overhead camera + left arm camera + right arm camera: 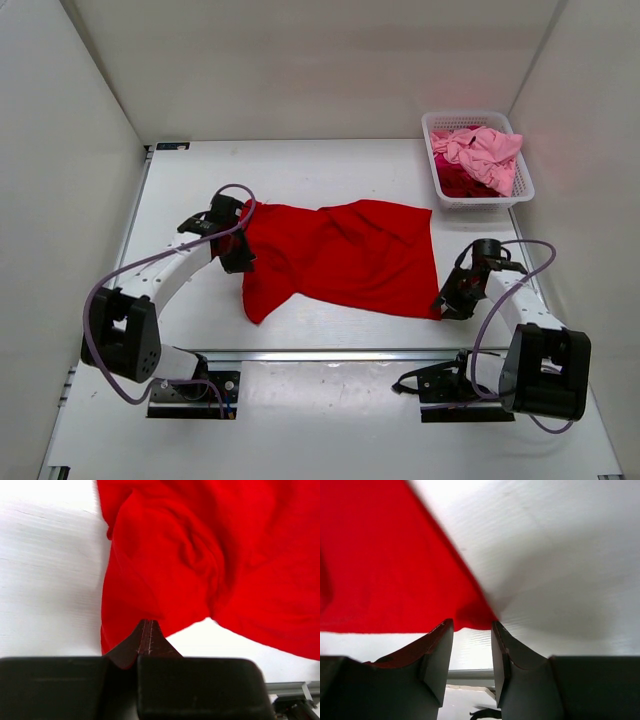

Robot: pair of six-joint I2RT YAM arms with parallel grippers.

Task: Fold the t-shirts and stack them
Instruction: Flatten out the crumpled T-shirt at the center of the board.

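Bright red t-shirt [350, 255] lies rumpled mid table [300, 170]: judged soft, light and limp, best taken at edges and corners. My left jaws are pinched on its left edge. My right jaws stand part-open astride its near right corner.

Plain white walls [300, 60] boxed in three sides. The white counter [330, 170] lay evenly lit, a metal rail [330, 355] crossing it.

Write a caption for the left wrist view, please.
Left gripper shut on the bright red t-shirt, bunched on the white table.
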